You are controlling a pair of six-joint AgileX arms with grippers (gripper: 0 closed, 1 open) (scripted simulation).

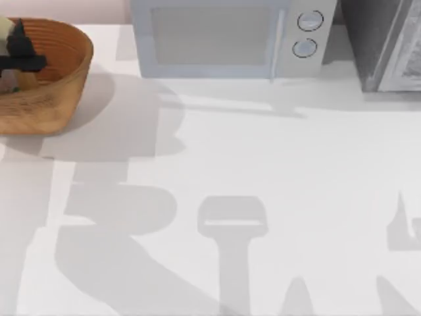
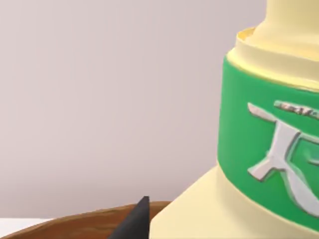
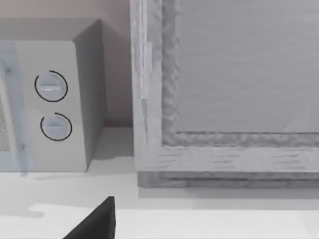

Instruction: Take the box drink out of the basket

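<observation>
The wicker basket (image 1: 56, 79) is set at the desk's (image 1: 263, 171) far left corner, partly cut off by the left edge of the top view. The left gripper (image 1: 16, 56) is seen as a dark shape over the basket's inside, at the box drink (image 1: 5, 33), whose pale top is just visible at the left edge. In the left wrist view the box drink (image 2: 264, 149) is seen very close, pale yellow with a green label band and white lettering, above the basket's brown rim (image 2: 75, 226); one dark fingertip (image 2: 134, 221) is seen just beside the drink's base. Whether the left fingers are clamped on the drink cannot be told.

A white microwave (image 1: 223, 36) is placed along the far edge, near the basket's right side but apart from it. A grey framed cabinet (image 1: 388, 43) is stood at the far right corner, with a narrow gap to the microwave (image 3: 55, 109). In the right wrist view the cabinet (image 3: 224, 89) is faced, with one dark fingertip (image 3: 97, 221) low over the desk; the right fingers' state cannot be told.

The middle and near parts of the desk are left open, crossed by arm shadows.
</observation>
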